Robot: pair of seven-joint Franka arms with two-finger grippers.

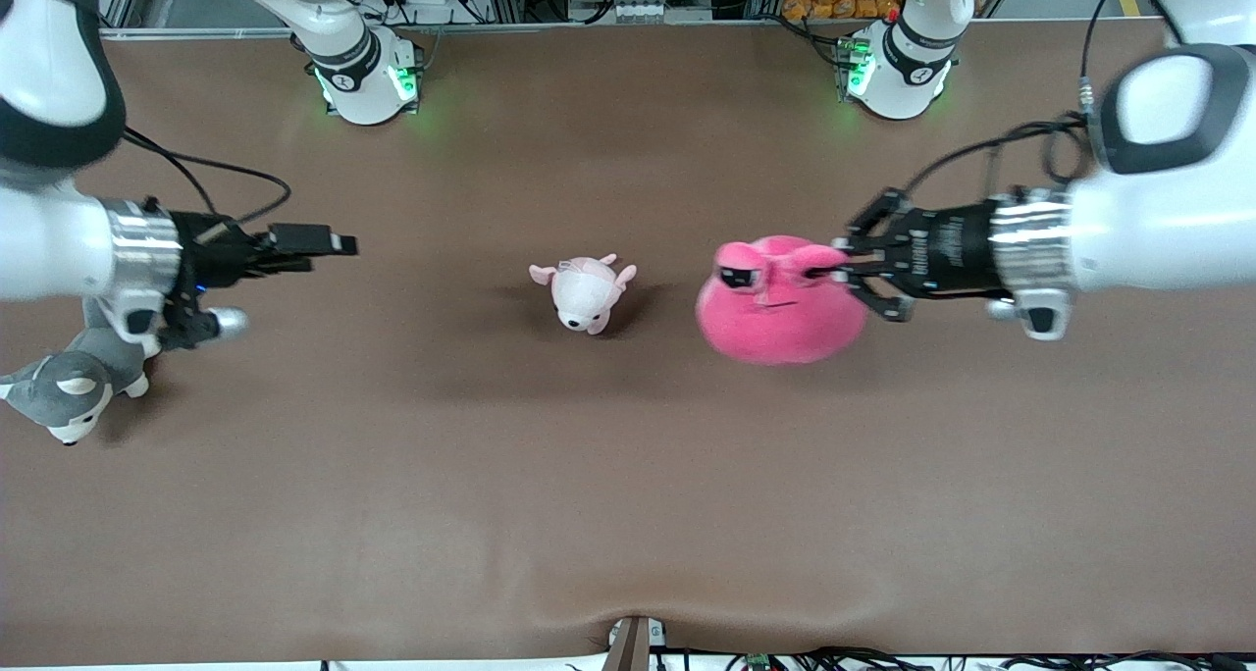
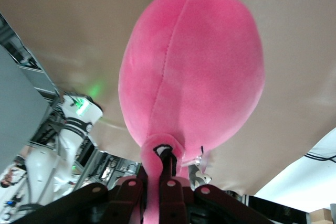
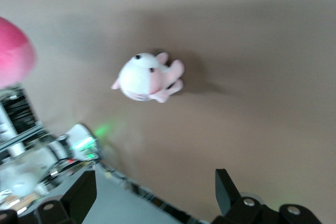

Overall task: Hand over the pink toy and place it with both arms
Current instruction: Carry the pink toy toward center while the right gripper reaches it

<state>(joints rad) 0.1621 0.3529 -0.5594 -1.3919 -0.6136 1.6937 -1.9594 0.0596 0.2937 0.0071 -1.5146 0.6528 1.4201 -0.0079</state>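
The pink toy (image 1: 780, 303), a big round hot-pink plush with half-lidded black eyes, hangs over the table toward the left arm's end. My left gripper (image 1: 834, 271) is shut on one of its bulging eyes. In the left wrist view the toy's body (image 2: 194, 66) swells out past my left gripper (image 2: 165, 162), and the eye bulge is pinched between the fingers. My right gripper (image 1: 329, 246) is open and holds nothing; it hovers over the right arm's end of the table. In the right wrist view the right gripper (image 3: 152, 190) faces the small pale pink-and-white plush on the table, and an edge of the pink toy (image 3: 13, 56) shows.
A small pale pink-and-white plush animal (image 1: 586, 291) (image 3: 149, 77) lies on the brown table, beside the pink toy toward the right arm's end. A grey-and-white husky plush (image 1: 74, 387) lies at the right arm's end, below that arm's wrist.
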